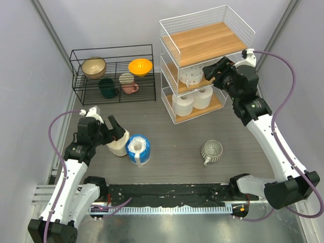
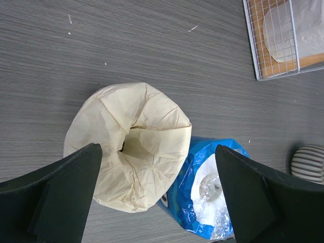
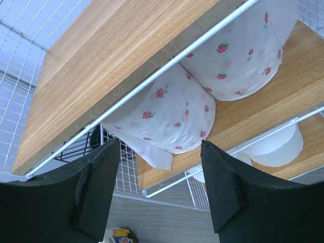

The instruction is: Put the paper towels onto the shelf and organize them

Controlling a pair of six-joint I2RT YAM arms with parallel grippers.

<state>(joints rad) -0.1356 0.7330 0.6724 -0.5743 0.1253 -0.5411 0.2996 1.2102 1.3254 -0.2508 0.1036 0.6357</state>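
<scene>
The white wire shelf (image 1: 205, 43) stands at the back right, its top board bare. Two white flower-printed rolls (image 1: 191, 76) stand on its middle board and two plain white rolls (image 1: 183, 103) on the bottom board. My right gripper (image 1: 212, 71) is open and empty just in front of the middle board, facing the flowered rolls (image 3: 167, 111). The cream roll (image 1: 117, 144) and the blue-wrapped roll (image 1: 138, 149) stand touching on the table. My left gripper (image 1: 114, 130) hovers open above them, its fingers straddling the cream roll (image 2: 126, 152) and part of the blue one (image 2: 207, 192).
A grey ribbed cup (image 1: 211, 151) sits on the table right of centre. A low black wire rack (image 1: 114, 73) with bowls and cups stands at the back left, next to the shelf. Grey walls close both sides.
</scene>
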